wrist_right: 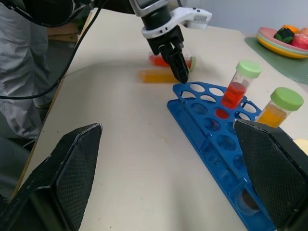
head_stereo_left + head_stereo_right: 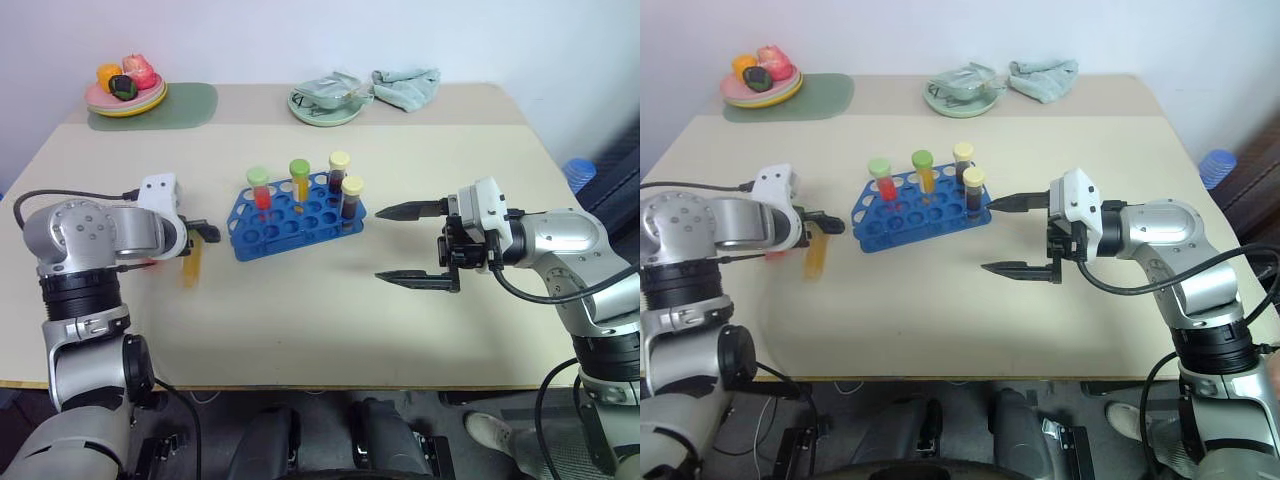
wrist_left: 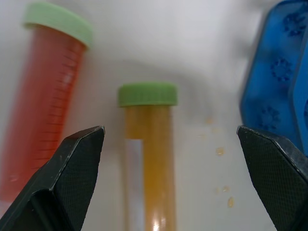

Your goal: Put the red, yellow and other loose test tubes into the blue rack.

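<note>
left tool (image 3: 168,159) open – over yellow tube (image 3: 149,163), blue rack (image 2: 300,215)

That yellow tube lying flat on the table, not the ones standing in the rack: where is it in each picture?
Left eye view: the lying yellow tube is left of the blue rack.
Right eye view: left of the rack too.
Left wrist view: close up, between the lying red tube and the rack.
Right wrist view: beyond the rack's far end.
Shared landmark: the blue rack.

Four tubes (image 2: 300,180) stand in one blue rack (image 2: 290,222); two loose tubes (image 3: 147,159) lie beside it.
</note>
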